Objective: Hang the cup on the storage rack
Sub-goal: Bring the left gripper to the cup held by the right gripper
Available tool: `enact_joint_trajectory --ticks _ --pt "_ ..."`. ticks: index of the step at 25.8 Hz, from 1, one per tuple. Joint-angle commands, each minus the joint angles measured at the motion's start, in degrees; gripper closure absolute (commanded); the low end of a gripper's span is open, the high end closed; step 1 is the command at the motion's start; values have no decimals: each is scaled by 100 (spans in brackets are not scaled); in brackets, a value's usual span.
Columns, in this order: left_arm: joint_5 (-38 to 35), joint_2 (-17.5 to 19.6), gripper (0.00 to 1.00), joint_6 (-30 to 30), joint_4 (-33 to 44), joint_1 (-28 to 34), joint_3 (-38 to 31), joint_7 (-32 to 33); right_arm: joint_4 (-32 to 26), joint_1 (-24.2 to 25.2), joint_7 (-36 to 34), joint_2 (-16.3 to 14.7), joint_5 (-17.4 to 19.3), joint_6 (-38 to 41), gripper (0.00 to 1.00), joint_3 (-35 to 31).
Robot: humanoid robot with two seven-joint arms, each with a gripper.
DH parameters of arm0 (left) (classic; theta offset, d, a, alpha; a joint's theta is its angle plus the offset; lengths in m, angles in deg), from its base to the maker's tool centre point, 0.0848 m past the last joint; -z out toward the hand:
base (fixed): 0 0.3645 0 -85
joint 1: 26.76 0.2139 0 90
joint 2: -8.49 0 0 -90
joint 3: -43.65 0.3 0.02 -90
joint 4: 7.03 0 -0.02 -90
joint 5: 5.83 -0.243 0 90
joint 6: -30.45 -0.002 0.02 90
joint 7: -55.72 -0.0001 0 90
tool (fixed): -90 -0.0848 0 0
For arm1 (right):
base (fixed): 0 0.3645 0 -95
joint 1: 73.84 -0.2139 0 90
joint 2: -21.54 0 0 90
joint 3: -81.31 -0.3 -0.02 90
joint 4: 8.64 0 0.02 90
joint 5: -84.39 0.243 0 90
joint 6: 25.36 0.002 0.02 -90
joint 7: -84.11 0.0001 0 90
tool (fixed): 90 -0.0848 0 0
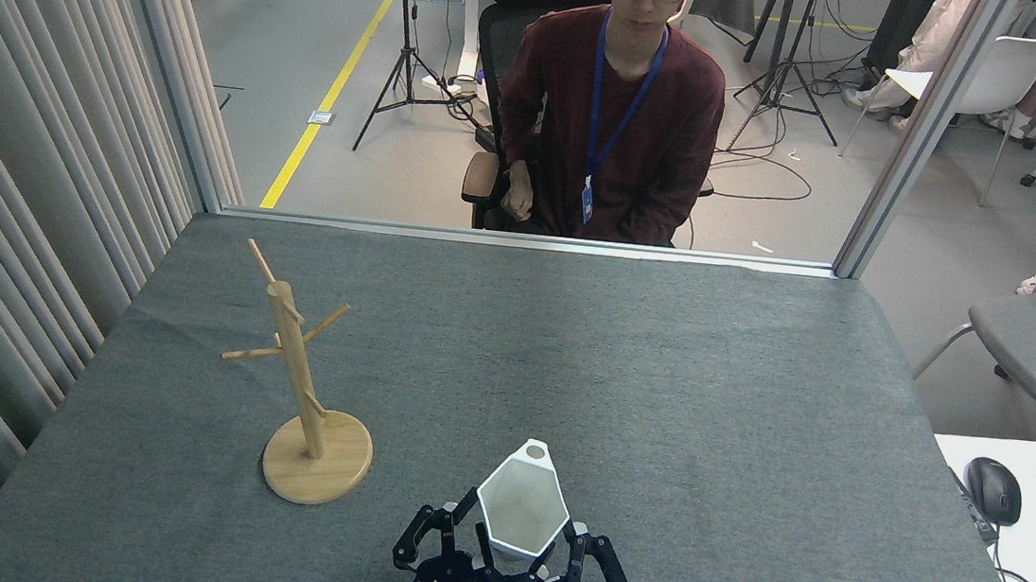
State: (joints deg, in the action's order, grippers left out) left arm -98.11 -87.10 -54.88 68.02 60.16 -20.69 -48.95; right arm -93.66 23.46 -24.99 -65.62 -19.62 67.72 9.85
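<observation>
Two dark grippers are seen close together at the bottom edge of the head view, with the white hexagonal cup (521, 512) between them. The right gripper (522, 560) is closed around the cup's narrower base, its fingers spread to either side of the lower walls, so the cup is held mouth-up and tilted toward the camera, the small round hole near its rim turned away, toward the far side of the table. The left gripper (436, 535) is set just beside the cup on its left; one finger appears to reach the cup's wall, but whether it is closed on anything cannot be told, since the two grippers overlap in the picture. The placement suggests a handover or a regrasp near the body, probably so that the cup can be passed to the arm nearer the stand. The light wooden tree-shaped storage rack (301, 375) stands upright on its round disc base on the grey cloth-covered table (663, 362), to the left of the cup and apart from it, with thin slanted pegs pointing outward and all of them bare. The holed rim must be brought onto a peg, so hanging is judged not yet begun. A seated person (617, 101) is visible beyond the table's far edge.
</observation>
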Motion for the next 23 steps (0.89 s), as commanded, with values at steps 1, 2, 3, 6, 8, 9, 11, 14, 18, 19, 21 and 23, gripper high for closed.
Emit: enact_joint_trajectory --ticks 1,2,3,6,8,9,11,14,18,19,21,23 --pt "8 14 0 -10 159 9 -8 -19 38 26 37 7 -6 -61 42 88" --pt "8 22 0 -10 203 0 -8 -19 38 26 37 15 -6 -61 42 97" --pt "8 14 0 -10 220 0 -8 -19 47 26 37 15 -6 -61 42 97" --pt "8 5 0 -10 264 -9 -17 -19 56 35 37 42 -6 -70 41 105" --pt "34 14 0 -10 273 -9 -26 -19 56 35 37 42 -6 -70 41 105" --pt "43 22 0 -10 273 -9 -26 -19 56 35 37 42 -6 -79 41 97" --pt "43 14 0 -10 273 -9 -34 -28 56 26 37 51 -6 -79 41 88" --pt "52 22 0 -19 264 -9 -43 -107 47 26 37 50 -6 -79 41 88" --pt "78 22 0 -37 255 -9 -52 -142 38 17 37 33 -6 -70 41 88" --pt "78 22 0 -54 255 -9 -87 -142 38 17 46 33 -6 -70 41 70" --pt "78 -13 0 -63 255 -9 -210 -151 47 9 55 33 3 -70 41 18" --pt "78 5 0 -63 256 -9 -236 -168 38 0 64 42 3 -79 41 0"
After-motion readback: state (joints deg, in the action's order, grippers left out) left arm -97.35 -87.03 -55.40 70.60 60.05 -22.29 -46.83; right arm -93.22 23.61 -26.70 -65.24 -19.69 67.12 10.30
